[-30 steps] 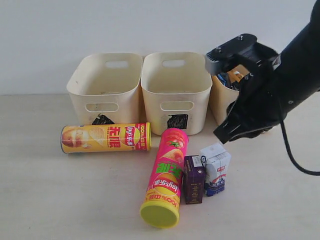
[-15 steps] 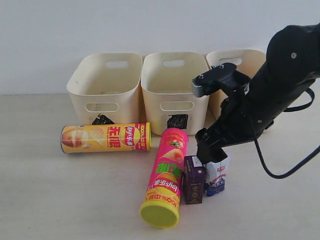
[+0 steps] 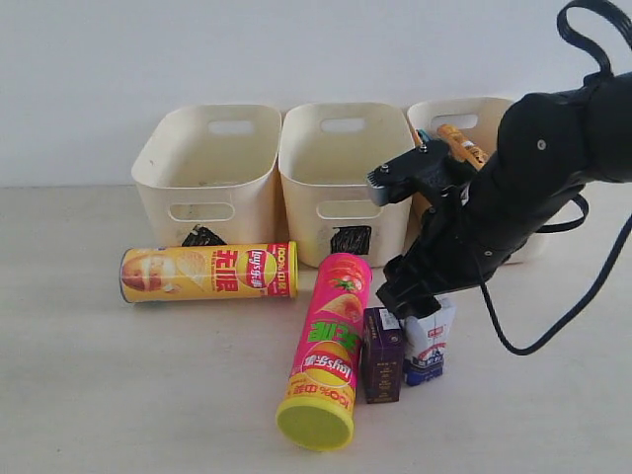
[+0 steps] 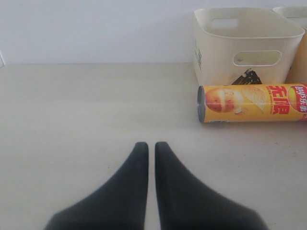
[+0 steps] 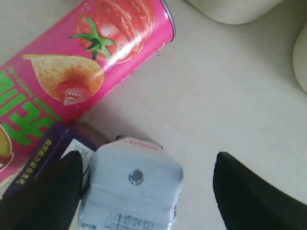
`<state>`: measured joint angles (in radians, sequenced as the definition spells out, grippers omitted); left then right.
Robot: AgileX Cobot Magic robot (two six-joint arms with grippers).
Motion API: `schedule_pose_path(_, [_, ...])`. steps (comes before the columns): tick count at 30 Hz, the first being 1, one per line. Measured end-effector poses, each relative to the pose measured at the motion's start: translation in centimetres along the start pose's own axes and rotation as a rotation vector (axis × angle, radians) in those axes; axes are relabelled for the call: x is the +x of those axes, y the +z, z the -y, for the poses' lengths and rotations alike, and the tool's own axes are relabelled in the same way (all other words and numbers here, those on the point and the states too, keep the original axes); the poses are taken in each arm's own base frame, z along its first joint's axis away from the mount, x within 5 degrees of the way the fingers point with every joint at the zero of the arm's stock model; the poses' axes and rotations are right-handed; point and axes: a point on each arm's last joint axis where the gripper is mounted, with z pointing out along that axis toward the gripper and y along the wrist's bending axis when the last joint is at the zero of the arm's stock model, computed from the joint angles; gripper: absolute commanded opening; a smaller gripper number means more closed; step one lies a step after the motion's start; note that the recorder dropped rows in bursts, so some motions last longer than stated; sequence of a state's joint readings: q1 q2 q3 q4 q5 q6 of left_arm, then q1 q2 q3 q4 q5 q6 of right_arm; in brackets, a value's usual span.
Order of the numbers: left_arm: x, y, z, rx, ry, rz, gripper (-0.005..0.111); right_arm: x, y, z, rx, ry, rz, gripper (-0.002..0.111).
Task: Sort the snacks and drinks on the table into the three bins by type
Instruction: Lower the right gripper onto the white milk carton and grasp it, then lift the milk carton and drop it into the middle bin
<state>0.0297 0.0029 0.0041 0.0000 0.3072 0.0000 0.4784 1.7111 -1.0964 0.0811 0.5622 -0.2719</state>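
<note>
A yellow chip tube (image 3: 207,273) and a pink chip tube (image 3: 326,351) lie on the table (image 3: 118,395) in front of three cream bins: left (image 3: 163,188), middle (image 3: 306,188), right (image 3: 494,105). An orange snack bag (image 3: 462,145) pokes out of the right bin. Beside the pink tube stand a dark purple carton (image 3: 382,355) and a white carton (image 3: 431,346). My right gripper (image 3: 415,301) hovers just over the white carton (image 5: 132,189), open, one finger (image 5: 48,196) on each side. My left gripper (image 4: 151,146) is shut and empty, well above bare table, short of the yellow tube (image 4: 252,103).
The purple carton (image 5: 43,158) stands tight against the white carton, and the pink tube (image 5: 76,67) lies just past it. The left bin (image 4: 244,43) stands behind the yellow tube. A white wall runs behind the bins. My right arm's cable loops out to the right.
My right arm has swung from the right bin down and left to the white carton, and its jaws have opened. The left gripper has stayed still.
</note>
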Motion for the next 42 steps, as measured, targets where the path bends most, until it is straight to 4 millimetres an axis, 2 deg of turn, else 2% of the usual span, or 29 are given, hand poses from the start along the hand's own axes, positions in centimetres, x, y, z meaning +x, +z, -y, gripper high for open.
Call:
schedule_pose_path(7, [0.0, 0.0, 0.0, 0.000, 0.000, 0.000, 0.004, 0.1, 0.3, 0.4, 0.002, 0.047, -0.003, 0.069])
schedule_pose_path(15, [0.0, 0.0, 0.0, 0.000, 0.000, 0.000, 0.004, 1.3, 2.6, 0.6, -0.019, 0.076, -0.116, 0.069])
schedule_pose_path(20, [0.0, 0.0, 0.0, 0.000, 0.000, 0.000, 0.004, 1.3, 2.8, 0.6, -0.020, 0.078, -0.122, 0.068])
schedule_pose_path(23, [0.0, 0.0, 0.0, 0.000, 0.000, 0.000, 0.004, 1.3, 2.8, 0.6, -0.020, 0.076, -0.120, 0.055])
schedule_pose_path(25, [0.0, 0.0, 0.0, 0.000, 0.000, 0.000, 0.004, 1.3, 2.9, 0.6, -0.019, 0.071, -0.118, 0.035])
schedule_pose_path(27, [0.0, 0.0, 0.0, 0.000, 0.000, 0.000, 0.004, 1.3, 3.0, 0.6, -0.020, 0.067, -0.119, 0.007])
schedule_pose_path(28, [0.0, 0.0, 0.0, 0.000, 0.000, 0.000, 0.004, 1.3, 3.0, 0.6, -0.020, 0.060, -0.119, 0.001])
schedule_pose_path(36, [0.0, 0.0, 0.0, 0.000, 0.000, 0.000, 0.004, 1.5, 2.7, 0.7, -0.012, -0.012, -0.141, 0.000])
schedule_pose_path(39, [0.0, 0.0, 0.0, 0.000, 0.000, 0.000, 0.004, 1.4, 1.3, 0.9, 0.000, -0.039, -0.167, 0.000])
schedule_pose_path(42, [0.0, 0.0, 0.0, 0.000, 0.000, 0.000, 0.004, 0.0, -1.5, 1.2, 0.026, -0.059, -0.117, 0.000])
